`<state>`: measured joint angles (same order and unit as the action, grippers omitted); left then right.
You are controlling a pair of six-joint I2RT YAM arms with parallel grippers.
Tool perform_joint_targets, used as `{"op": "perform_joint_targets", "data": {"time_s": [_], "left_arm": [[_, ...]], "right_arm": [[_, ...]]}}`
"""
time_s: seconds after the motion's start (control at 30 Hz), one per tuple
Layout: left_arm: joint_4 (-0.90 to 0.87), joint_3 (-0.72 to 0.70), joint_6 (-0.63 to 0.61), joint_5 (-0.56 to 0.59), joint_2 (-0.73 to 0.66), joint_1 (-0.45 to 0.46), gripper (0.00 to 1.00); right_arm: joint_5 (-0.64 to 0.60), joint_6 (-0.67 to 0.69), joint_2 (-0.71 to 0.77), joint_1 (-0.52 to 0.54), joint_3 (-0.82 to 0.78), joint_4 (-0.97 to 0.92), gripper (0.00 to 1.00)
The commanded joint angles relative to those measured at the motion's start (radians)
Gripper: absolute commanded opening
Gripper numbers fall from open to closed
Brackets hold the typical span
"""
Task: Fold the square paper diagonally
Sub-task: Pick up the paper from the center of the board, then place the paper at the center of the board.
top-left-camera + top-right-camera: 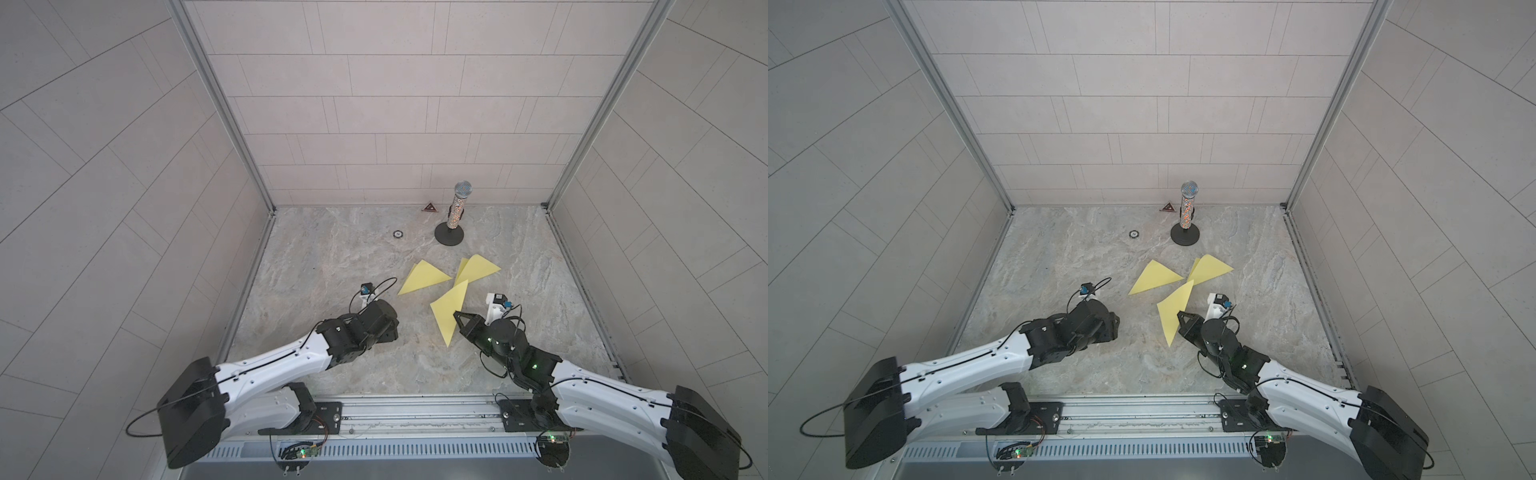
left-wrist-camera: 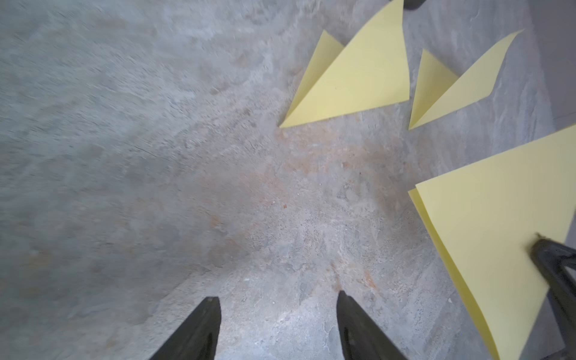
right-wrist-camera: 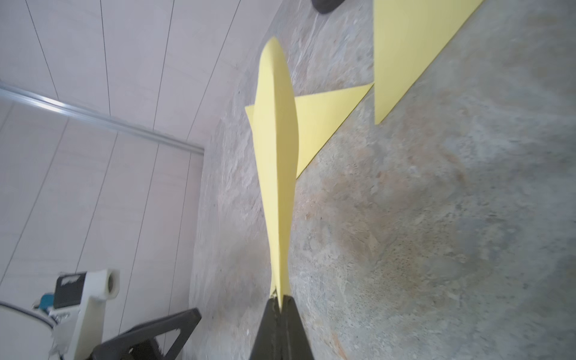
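The square paper [image 1: 449, 309] [image 1: 1173, 309] is yellow and lies doubled over into a triangle at the near right of the marble floor. My right gripper [image 3: 282, 300] [image 1: 457, 314] is shut on its right edge, with both layers pinched between the jaws. From there the paper [image 3: 277, 156] runs away from the jaws, bowed and partly off the floor. My left gripper [image 2: 277, 299] is open over bare floor to the left of the paper [image 2: 498, 233], holding nothing. In both top views its fingers are hidden under the wrist.
Two more yellow folded triangles [image 1: 422, 278] [image 1: 478, 270] lie just beyond the held one. A microphone on a round black stand [image 1: 455, 212] is at the back, with a small dark triangle [image 1: 429, 207] and a small round disc [image 1: 397, 234] nearby. Tiled walls close three sides.
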<state>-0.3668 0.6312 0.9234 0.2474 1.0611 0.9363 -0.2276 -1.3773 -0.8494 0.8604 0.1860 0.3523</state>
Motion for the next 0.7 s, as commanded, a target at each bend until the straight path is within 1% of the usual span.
{"op": "perform_joint_targets", "data": {"time_s": [0.0,0.1,0.17,0.23,0.3,0.43,0.5,0.6,0.67], "left_arm": [[-0.117,-0.044,0.016,0.119,-0.107,-0.004,0.66],[-0.137,-0.075,0.025,0.144,-0.191,-0.005,0.66],[-0.159,-0.089,0.032,0.168,-0.231,-0.004,0.66],[-0.174,-0.105,0.043,0.2,-0.266,-0.005,0.66],[-0.205,-0.111,0.054,0.224,-0.313,-0.004,0.66],[-0.262,-0.117,0.076,0.262,-0.358,-0.005,0.66],[-0.288,-0.117,0.09,0.275,-0.367,-0.007,0.66],[-0.3,-0.12,0.099,0.281,-0.367,-0.007,0.66],[-0.308,-0.118,0.103,0.288,-0.365,-0.008,0.66]], "right_arm": [[-0.349,-0.247,-0.043,0.074,-0.001,-0.035,0.0],[-0.431,-0.321,-0.162,0.1,0.013,0.076,0.0],[-0.454,-0.344,-0.24,0.107,0.035,0.134,0.0],[-0.484,-0.431,-0.315,0.121,0.073,0.103,0.0],[-0.521,-0.493,-0.398,0.138,0.104,0.113,0.0],[-0.528,-0.63,-0.559,0.143,0.137,0.187,0.0],[-0.519,-0.652,-0.637,0.148,0.153,0.245,0.0],[-0.527,-0.691,-0.706,0.178,0.18,0.263,0.0],[-0.532,-0.724,-0.712,0.197,0.199,0.207,0.01]]}}
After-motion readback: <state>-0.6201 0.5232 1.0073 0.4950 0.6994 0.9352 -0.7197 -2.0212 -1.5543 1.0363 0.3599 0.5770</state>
